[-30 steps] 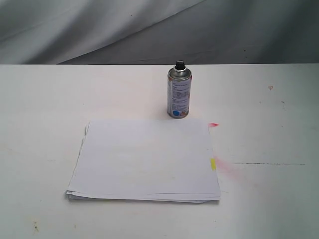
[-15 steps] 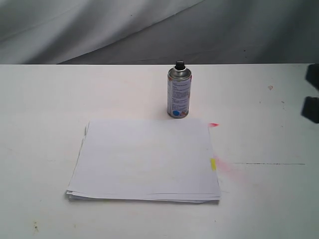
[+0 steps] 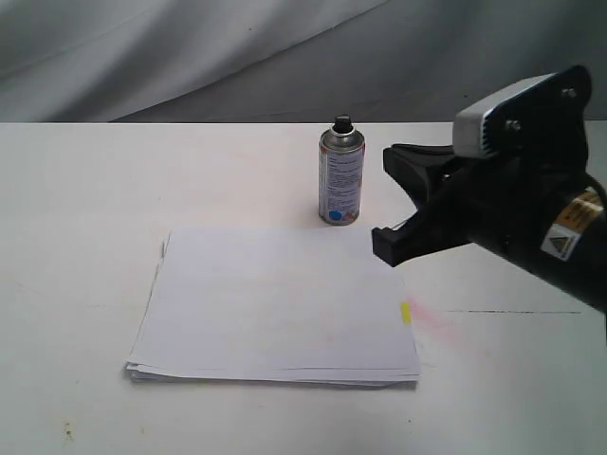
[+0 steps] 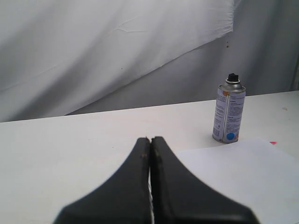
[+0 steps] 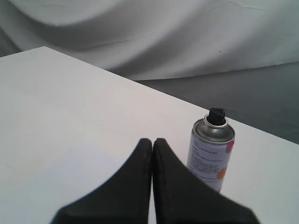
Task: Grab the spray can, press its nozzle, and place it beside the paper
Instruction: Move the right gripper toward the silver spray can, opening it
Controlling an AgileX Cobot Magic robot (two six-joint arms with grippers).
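Standing upright on the white surface (image 3: 85, 190) just beyond the paper's (image 3: 275, 303) far edge, the spray can (image 3: 341, 185), capped by its black nozzle (image 3: 341, 123), is left ungrasped, the right pincer (image 5: 152, 140) near it and the left pincer (image 4: 150, 138) both being held closed and empty.

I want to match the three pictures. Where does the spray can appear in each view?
Exterior view: spray can upright behind the paper's far edge, right of centre.
Left wrist view: spray can farther off, at the paper's far edge.
Right wrist view: spray can close, upright.
Shared landmark: its black nozzle on top.
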